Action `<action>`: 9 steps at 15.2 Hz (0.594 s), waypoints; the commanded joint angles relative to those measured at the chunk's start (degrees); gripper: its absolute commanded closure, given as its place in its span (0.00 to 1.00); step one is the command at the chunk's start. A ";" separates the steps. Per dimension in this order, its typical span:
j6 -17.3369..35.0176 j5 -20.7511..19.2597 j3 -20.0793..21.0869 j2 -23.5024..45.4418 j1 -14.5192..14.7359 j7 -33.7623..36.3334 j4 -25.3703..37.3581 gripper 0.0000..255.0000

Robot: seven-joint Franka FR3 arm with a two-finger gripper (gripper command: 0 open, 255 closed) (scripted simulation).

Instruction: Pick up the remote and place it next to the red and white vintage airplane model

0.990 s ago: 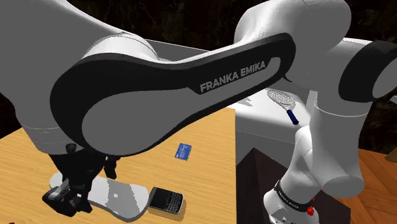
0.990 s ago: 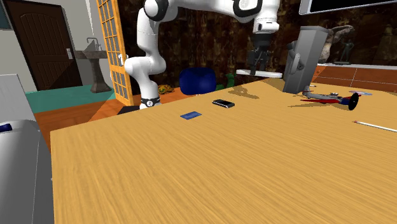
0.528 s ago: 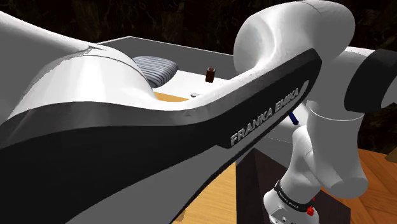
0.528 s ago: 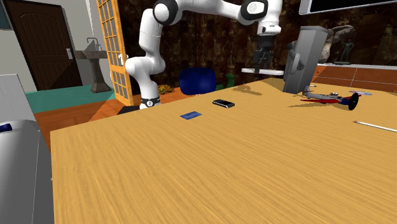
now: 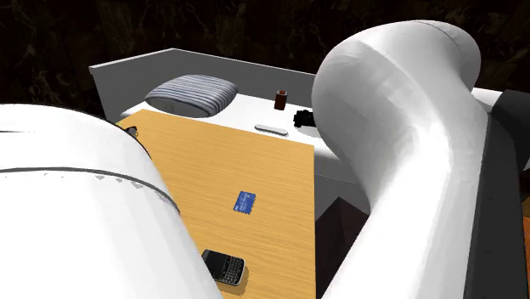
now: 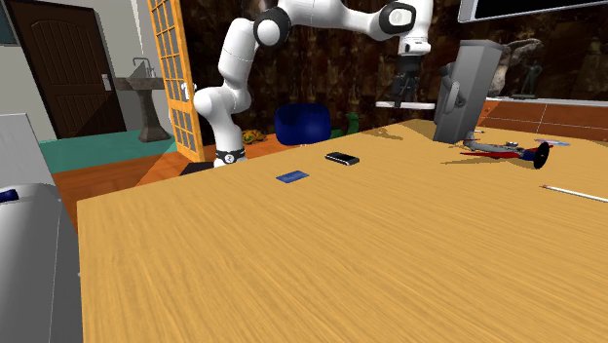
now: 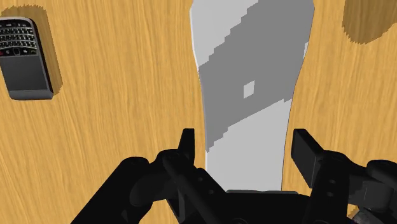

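The remote is a long flat white and grey slab, and my gripper is shut around its middle. In the second exterior view the gripper holds the remote level above the far edge of the wooden table, with its shadow on the wood below. The red and grey airplane model lies on the table toward that view's right, well apart from the remote. In the shoulder view the white arm hides the gripper.
A tall grey upright object stands between the gripper and the airplane. A black keypad phone and a blue card lie on the table. A thin white stick lies far right.
The gripper has carried the remote up and toward the second exterior view's right, closer to the grey upright object. In the shoulder view the arm has swung in front of the gripper.
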 commanded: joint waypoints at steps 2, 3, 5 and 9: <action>-2.71 -2.00 -0.10 4.80 5.15 3.46 7.20 1.00; -2.96 -2.14 -0.14 5.19 5.58 3.70 7.83 1.00; -1.29 -2.10 -0.15 5.00 5.19 3.84 5.92 1.00; 1.83 -2.17 -0.22 4.92 4.57 4.15 2.59 1.00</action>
